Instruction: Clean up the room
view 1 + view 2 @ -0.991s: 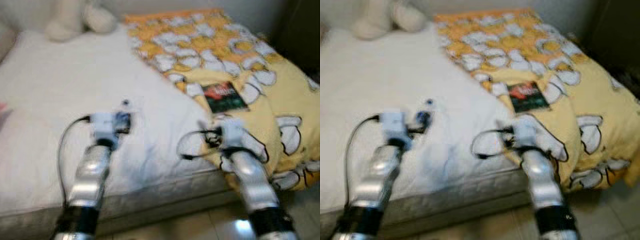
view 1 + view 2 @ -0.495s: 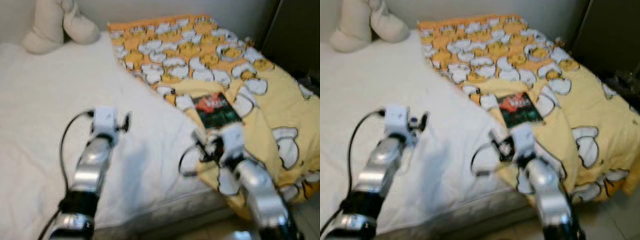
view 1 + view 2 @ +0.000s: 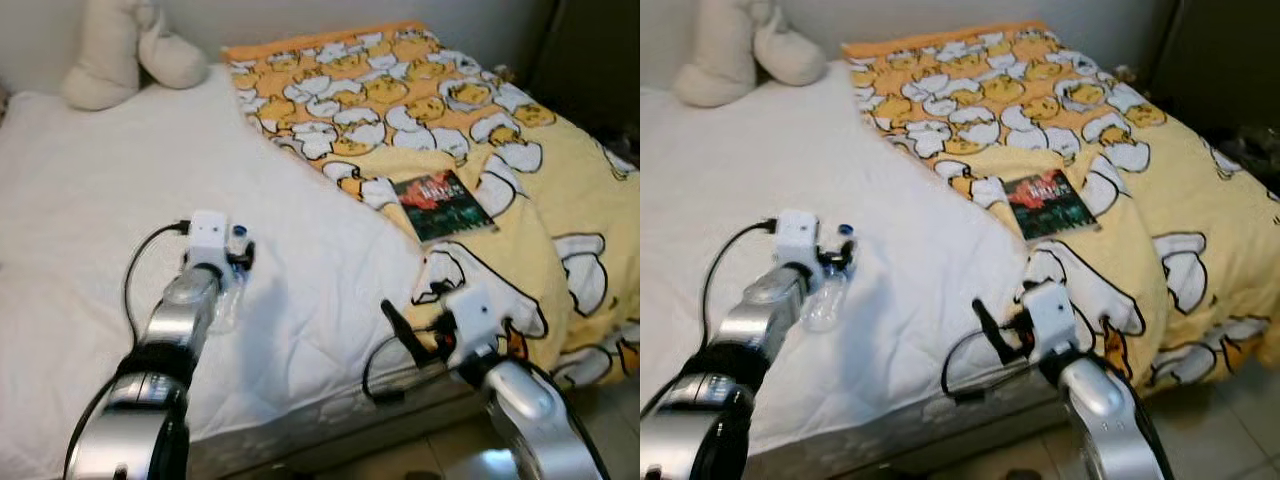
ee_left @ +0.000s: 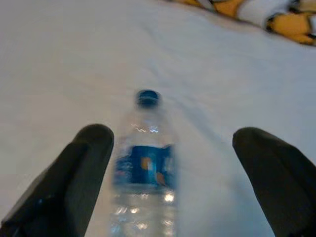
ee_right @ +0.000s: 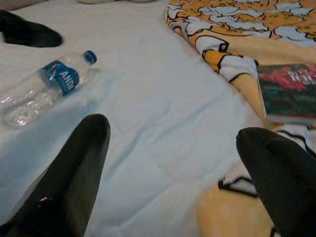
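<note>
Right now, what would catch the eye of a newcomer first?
The yellow duck-print blanket covers the bed's right half, with a dark book lying on it. On the white sheet, a clear water bottle lies below the open fingers of the left hand.

both silver arms reach over the bed (image 3: 90,250); left tool (image 4: 173,163) and right tool (image 5: 173,173) spread wide.

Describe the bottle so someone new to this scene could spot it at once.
Start at the bed; on its white sheet, beside the yellow duck blanket, lies the bottle. It sits below the open fingers of the left gripper: clear plastic, blue cap, blue label.
</note>
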Robot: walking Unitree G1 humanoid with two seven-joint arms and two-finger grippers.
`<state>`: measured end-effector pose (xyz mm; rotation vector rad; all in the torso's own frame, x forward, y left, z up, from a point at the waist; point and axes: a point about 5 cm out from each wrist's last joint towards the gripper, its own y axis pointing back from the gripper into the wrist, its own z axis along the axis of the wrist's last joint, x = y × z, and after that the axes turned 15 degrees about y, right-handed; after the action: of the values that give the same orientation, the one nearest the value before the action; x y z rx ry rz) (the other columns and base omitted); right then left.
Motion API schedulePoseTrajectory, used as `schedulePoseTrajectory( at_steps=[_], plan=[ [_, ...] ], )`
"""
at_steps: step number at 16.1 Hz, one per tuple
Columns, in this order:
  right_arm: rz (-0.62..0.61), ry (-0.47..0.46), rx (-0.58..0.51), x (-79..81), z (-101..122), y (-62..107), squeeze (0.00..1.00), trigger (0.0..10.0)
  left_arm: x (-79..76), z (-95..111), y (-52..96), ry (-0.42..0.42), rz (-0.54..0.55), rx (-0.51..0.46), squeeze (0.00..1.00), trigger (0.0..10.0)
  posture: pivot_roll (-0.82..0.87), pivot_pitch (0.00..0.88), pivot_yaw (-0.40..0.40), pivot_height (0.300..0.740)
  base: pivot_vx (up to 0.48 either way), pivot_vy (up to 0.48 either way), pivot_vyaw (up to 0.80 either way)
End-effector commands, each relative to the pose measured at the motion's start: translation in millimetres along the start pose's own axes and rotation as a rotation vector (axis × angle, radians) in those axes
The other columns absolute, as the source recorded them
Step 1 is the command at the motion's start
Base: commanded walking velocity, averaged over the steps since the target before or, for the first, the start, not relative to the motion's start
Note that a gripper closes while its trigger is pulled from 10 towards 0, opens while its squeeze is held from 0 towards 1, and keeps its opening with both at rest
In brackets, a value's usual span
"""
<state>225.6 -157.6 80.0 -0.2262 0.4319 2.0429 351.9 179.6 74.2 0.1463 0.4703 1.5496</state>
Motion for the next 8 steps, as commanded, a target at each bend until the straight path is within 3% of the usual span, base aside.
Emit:
schedulePoseTrajectory(
  at_steps=[1,4,8],
  plan=[
    [0.017,-0.009,-0.024,2.6,7.6,1.6,0.0,10.0,2.7,-0.2,-1.9,-0.004,0.006,0.008,0.0,10.0,-0.23,0.086,0.129,0.74,0.0,0.0,0.0],
    [0.018,-0.02,0.002,3.2,10.3,15.1,0.0,10.0,8.3,4.8,-5.7,-0.014,0.089,0.001,0.0,10.0,-0.26,0.114,0.128,0.74,0.0,0.0,0.0],
    [0.012,-0.029,0.062,6.6,7.2,39.5,0.0,10.0,31.2,20.8,-4.3,-0.009,0.216,-0.058,0.0,10.0,-0.29,0.165,0.134,0.74,0.0,0.0,0.0]
  ],
)
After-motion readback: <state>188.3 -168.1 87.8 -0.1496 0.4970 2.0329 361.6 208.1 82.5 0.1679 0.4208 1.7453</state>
